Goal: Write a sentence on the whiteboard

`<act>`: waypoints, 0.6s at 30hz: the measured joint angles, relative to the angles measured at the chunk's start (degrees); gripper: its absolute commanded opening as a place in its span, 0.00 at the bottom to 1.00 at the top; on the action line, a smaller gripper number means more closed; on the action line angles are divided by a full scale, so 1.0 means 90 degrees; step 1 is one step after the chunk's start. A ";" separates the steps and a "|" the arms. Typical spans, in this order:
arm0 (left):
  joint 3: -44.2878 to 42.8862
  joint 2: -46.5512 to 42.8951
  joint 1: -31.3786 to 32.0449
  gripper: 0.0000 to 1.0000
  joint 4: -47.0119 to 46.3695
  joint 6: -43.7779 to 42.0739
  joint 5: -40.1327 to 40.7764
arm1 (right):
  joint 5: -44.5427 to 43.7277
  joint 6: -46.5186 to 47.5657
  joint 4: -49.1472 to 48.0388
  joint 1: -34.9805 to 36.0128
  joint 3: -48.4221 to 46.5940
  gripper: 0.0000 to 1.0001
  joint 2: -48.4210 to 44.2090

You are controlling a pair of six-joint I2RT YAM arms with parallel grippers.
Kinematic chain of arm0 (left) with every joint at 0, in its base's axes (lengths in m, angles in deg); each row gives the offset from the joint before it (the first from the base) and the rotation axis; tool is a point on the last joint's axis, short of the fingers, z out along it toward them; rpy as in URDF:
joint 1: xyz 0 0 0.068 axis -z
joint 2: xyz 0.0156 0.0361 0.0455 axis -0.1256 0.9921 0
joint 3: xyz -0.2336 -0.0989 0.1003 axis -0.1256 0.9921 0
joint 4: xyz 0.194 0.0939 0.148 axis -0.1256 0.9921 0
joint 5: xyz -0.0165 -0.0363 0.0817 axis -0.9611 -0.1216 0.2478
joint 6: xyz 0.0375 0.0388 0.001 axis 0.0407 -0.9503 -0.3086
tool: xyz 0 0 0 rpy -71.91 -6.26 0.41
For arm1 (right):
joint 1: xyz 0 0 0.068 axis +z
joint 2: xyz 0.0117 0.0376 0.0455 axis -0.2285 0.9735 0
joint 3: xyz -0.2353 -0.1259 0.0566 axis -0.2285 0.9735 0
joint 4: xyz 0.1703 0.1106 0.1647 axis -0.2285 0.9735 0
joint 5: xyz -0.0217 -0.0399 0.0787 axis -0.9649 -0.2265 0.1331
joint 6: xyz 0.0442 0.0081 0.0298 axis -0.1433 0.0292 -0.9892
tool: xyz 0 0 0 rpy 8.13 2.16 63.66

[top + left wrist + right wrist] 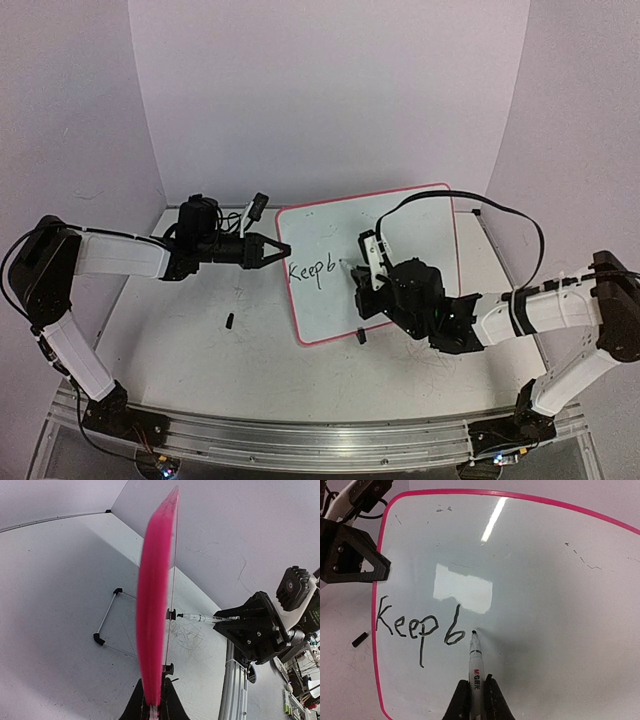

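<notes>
From above, the large white rectangular whiteboard with a thin pink-red rim [400,215] rests on the scuffed grey-white table [180,350]. The left gripper [281,250] is clamped on its left edge. The right gripper [368,275] is largely hidden under its own wrist. The thin black handwritten sentence [311,272] sits near the board's left edge.

In the left wrist view the whiteboard [152,605] appears edge-on and blurred, its writing unseen, and the fingers [169,705] pinch the rim.

In the right wrist view the right gripper [476,700] is closed tightly on a white black-tipped marker pen [476,662]. The pen's tip touches the board just right of the sentence [415,627], which reads only "Keep b". A small black piece [360,639] lies on the table beside the rim.
</notes>
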 measured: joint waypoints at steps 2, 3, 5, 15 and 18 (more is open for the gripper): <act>0.0000 0.0000 0.0000 0.02 0.0001 0.0000 0.0000 | 0.0005 0.0000 -0.0001 -0.0017 0.0000 0.00 0.0014; 0.0000 0.0000 0.0000 0.02 0.0001 0.0000 0.0000 | 0.0016 -0.0001 -0.0002 -0.0018 -0.0001 0.00 0.0026; 0.0000 0.0000 0.0000 0.02 0.0001 0.0000 0.0000 | 0.0039 -0.0001 -0.0002 -0.0018 -0.0002 0.00 0.0069; 0.0000 0.0000 0.0000 0.02 0.0001 0.0000 0.0000 | 0.0159 -0.0004 -0.0007 -0.0018 -0.0003 0.00 0.0224; 0.0000 0.0000 0.0000 0.02 0.0001 0.0000 0.0000 | 0.0110 -0.0025 -0.0007 -0.0018 -0.0005 0.00 0.0235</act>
